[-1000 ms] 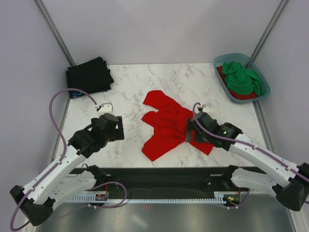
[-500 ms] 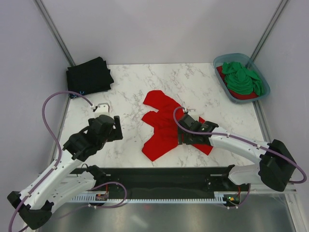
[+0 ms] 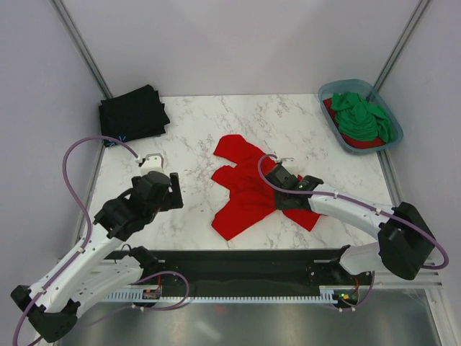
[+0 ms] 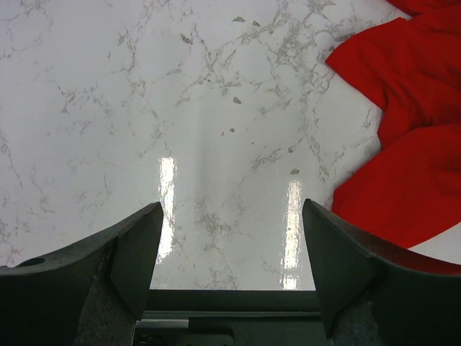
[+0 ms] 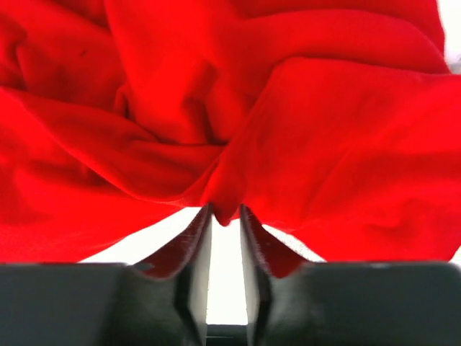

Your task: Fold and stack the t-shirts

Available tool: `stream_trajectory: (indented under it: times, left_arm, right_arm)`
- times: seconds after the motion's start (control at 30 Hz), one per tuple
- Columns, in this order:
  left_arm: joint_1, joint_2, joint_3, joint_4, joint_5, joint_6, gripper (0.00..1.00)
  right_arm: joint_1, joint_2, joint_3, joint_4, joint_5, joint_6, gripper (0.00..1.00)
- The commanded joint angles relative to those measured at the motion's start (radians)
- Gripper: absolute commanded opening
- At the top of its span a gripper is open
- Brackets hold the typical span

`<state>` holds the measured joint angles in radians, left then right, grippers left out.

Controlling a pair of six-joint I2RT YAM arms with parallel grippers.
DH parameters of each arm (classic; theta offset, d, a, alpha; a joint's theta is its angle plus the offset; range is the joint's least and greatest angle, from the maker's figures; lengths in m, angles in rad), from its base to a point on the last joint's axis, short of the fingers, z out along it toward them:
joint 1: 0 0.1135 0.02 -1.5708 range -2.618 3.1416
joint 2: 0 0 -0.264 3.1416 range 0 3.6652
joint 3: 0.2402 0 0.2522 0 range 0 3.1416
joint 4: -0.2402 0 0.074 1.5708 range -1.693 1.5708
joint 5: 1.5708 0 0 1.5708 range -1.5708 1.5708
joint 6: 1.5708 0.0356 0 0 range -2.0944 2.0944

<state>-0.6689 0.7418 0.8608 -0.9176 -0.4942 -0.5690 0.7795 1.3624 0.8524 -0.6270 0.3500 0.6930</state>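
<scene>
right gripper (image 5: 225, 213): closed on a pinched fold of the red t-shirt (image 3: 241, 193), which is spread crumpled at table centre | left gripper (image 4: 230, 238): held open over bare marble table (image 3: 194, 130), at the shirt's 9 o'clock | black t-shirt (image 3: 133, 113): laid at 10 o'clock

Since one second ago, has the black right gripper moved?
Yes: the right gripper shifted left on the red t-shirt, away from the marble table's right edge.

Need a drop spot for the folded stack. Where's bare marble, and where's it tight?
Free: far strip of the marble table between the black t-shirt and the blue-grey tub; left patch beside the red t-shirt, under the open left gripper; right edge nearer than the tub. Crowded: centre, where the right gripper pinches the red t-shirt.
</scene>
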Motion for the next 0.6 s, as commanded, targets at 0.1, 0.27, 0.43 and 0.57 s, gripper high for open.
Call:
stream_trajectory:
  times: [0.1,0.27,0.43,0.57]
  left_arm:
    - [0.002,-0.007,0.009,0.034,-0.014,-0.023,0.85]
    - [0.002,-0.004,0.010,0.037,-0.012,-0.022,0.85]
    - [0.002,-0.001,0.009,0.037,-0.012,-0.022,0.85]
    - [0.002,0.016,0.009,0.039,-0.009,-0.019,0.85]
  right_arm:
    - [-0.019,-0.008,0.014,0.013,0.038,-0.024,0.19]
    - [-0.057,-0.058,0.033,-0.026,0.041,-0.039,0.00]
    - [-0.088,-0.166,0.239,-0.278,0.177,-0.104,0.00]
    - [-0.166,-0.268,0.387,-0.454,0.355,-0.135,0.00]
